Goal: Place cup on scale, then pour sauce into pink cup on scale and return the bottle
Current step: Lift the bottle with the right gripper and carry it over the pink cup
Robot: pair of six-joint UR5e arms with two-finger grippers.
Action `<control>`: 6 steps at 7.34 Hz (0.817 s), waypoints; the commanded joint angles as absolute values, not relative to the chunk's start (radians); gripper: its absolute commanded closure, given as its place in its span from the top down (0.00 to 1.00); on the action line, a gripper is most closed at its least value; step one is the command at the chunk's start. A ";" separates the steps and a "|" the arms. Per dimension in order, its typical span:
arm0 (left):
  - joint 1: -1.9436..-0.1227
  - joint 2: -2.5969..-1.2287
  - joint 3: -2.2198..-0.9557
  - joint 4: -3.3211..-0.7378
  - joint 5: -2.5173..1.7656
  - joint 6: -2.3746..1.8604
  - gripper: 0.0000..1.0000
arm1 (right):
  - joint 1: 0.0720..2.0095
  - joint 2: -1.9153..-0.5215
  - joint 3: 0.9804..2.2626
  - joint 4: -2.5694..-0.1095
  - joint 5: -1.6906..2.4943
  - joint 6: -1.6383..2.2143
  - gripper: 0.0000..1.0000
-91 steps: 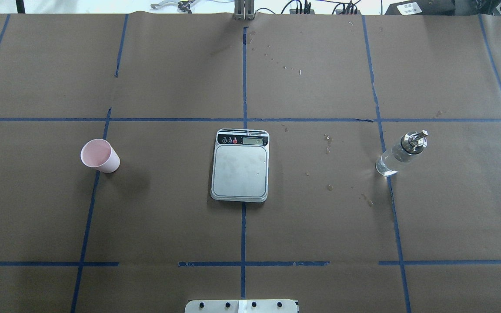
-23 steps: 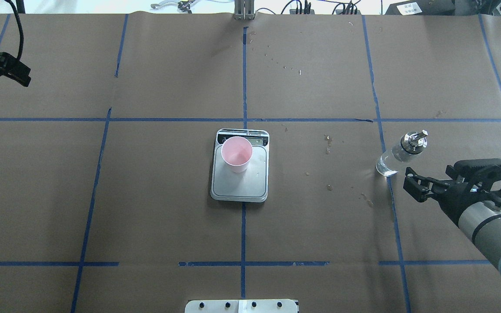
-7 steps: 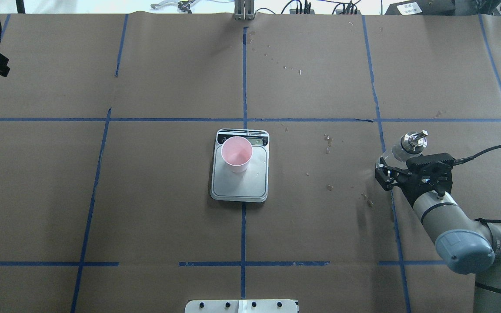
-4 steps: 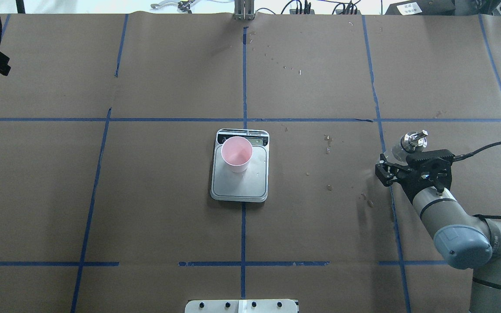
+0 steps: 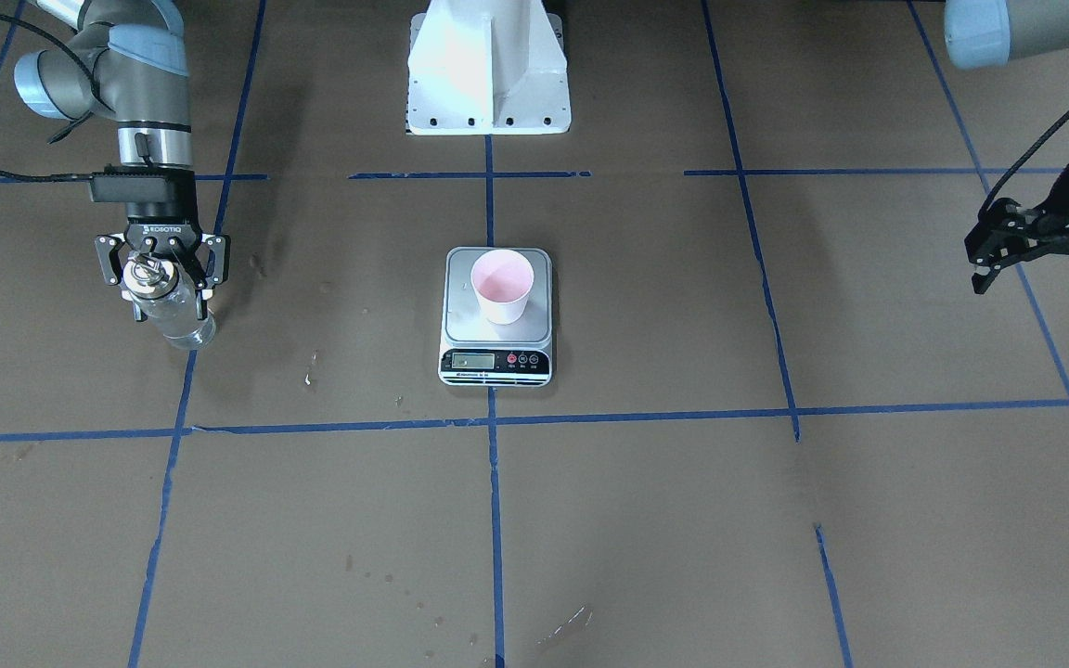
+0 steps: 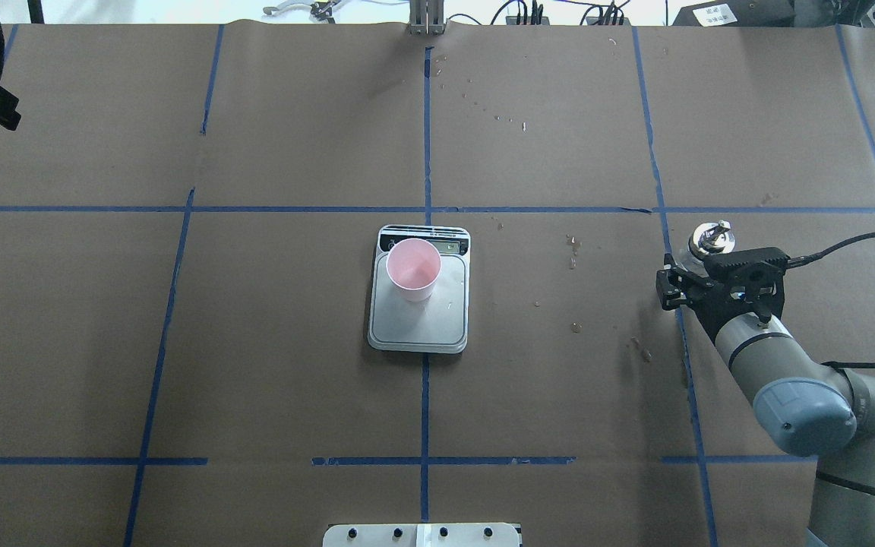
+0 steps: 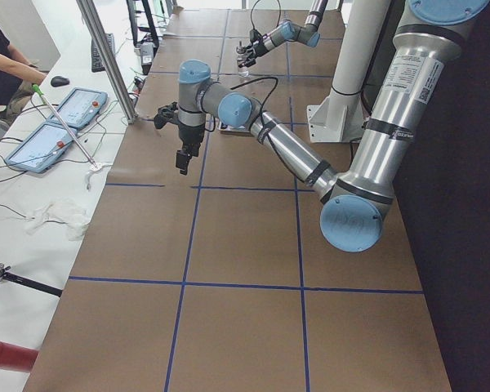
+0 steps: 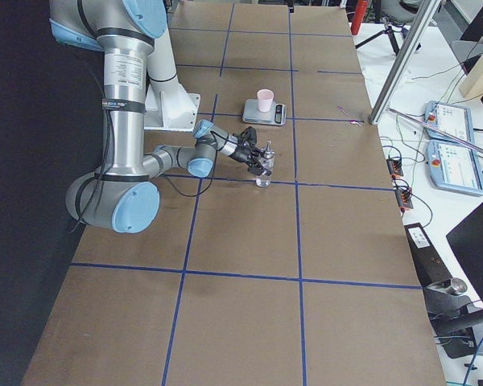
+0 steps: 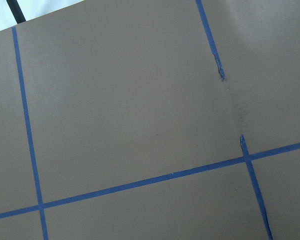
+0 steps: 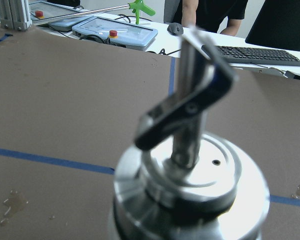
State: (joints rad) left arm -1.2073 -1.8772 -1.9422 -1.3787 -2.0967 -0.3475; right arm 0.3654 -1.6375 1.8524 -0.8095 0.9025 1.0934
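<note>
The pink cup [image 5: 501, 286] stands upright on the silver scale [image 5: 460, 320] at the table's middle; both also show in the overhead view, the cup [image 6: 413, 270] on the scale [image 6: 418, 323]. The clear glass bottle [image 5: 180, 323] with metal cap and spout [image 6: 709, 237] stands on the table at my right, with clear sauce [image 5: 186, 330] inside. My right gripper [image 5: 170, 304] is shut on the bottle below the cap. The right wrist view shows the cap [image 10: 190, 195] close up. My left gripper [image 5: 1040, 269] is open and empty, far out on my left.
The robot's white base [image 5: 488, 65] stands behind the scale. Small wet spots [image 6: 574, 327] lie on the brown paper between scale and bottle. An aluminium post [image 6: 426, 19] stands at the far edge. Operators' pendants [image 8: 451, 161] lie beyond it.
My right gripper has closed in on the bottle; its cap has shifted slightly left and the spout has turned. The cup moved earlier from the left onto the scale. The left arm stays withdrawn.
</note>
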 commanded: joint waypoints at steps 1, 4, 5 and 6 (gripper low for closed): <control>-1.206 -1.881 -1.945 -1.378 -2.098 -0.371 1.00 | 0.466 -1.599 1.915 -0.788 1.038 1.019 0.00; -1.207 -1.872 -1.947 -1.379 -2.100 -0.361 1.00 | 0.494 -1.516 2.042 -0.996 1.042 0.918 0.00; -1.210 -1.856 -1.947 -1.385 -2.099 -0.344 1.00 | 0.454 -1.458 2.043 -1.141 0.934 0.860 0.00; -1.213 -1.827 -1.950 -1.390 -2.100 -0.272 1.00 | 0.442 -1.366 2.042 -1.219 0.907 0.829 0.00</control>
State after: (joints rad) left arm -1.2100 -1.8556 -1.9476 -1.3840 -2.0993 -0.3335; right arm 0.4642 -1.4640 2.0375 -1.0946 0.9678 0.8780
